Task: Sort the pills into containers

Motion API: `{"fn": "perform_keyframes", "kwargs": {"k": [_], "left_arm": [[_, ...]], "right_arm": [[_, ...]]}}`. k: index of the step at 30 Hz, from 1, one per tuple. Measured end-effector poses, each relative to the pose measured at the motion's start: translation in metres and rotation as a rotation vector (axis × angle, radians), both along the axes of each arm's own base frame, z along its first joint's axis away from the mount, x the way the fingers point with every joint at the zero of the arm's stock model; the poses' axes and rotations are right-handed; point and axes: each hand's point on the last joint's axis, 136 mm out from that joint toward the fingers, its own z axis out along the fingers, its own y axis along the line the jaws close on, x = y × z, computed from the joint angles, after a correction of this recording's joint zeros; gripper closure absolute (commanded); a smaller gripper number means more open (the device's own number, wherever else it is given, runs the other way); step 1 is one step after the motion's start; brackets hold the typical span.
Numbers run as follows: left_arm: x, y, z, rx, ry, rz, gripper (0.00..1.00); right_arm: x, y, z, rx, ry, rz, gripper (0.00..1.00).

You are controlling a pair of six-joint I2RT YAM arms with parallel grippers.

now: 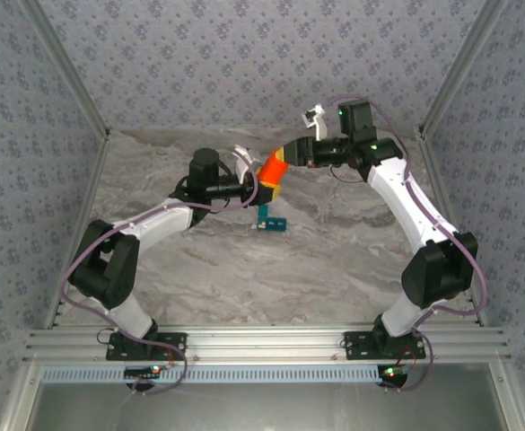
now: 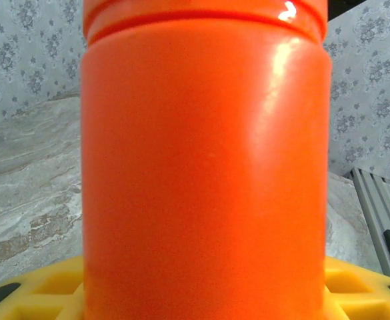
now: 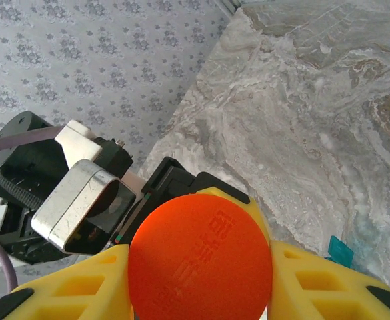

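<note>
The teal box lies near the middle of the table. Just above it, an orange bottle hangs tilted. The left gripper is clamped on its body and the right gripper on its end.

Probably lab: wallpapered booth, aluminium frame

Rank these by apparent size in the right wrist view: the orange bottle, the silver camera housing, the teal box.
1. orange bottle, though it is nearest the lens, which inflates it.
2. silver camera housing.
3. teal box: just a corner is visible, so its real size is unsure.
</note>
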Motion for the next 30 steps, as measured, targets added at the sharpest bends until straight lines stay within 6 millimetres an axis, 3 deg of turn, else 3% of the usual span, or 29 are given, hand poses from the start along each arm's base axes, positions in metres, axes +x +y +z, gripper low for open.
{"fn": "perform_keyframes", "kwargs": {"k": [7, 15, 22, 30], "left_arm": [[0.013, 0.000, -0.018, 0.095, -0.061, 0.152, 1.00], [0.022, 0.006, -0.052, 0.356, -0.245, 0.417, 1.00], [0.028, 0.018, -0.054, 0.524, -0.438, 0.603, 1.00], [0.032, 0.024, -0.048, 0.555, -0.500, 0.667, 1.00]], "right_arm": [[0.013, 0.000, -0.019, -0.021, 0.065, -0.122, 0.64], [0.017, -0.002, -0.054, -0.012, 0.258, -0.261, 0.65], [0.019, -0.001, -0.062, 0.013, 0.357, -0.304, 0.65], [0.020, 0.001, -0.058, 0.037, 0.367, -0.309, 0.61]]}}
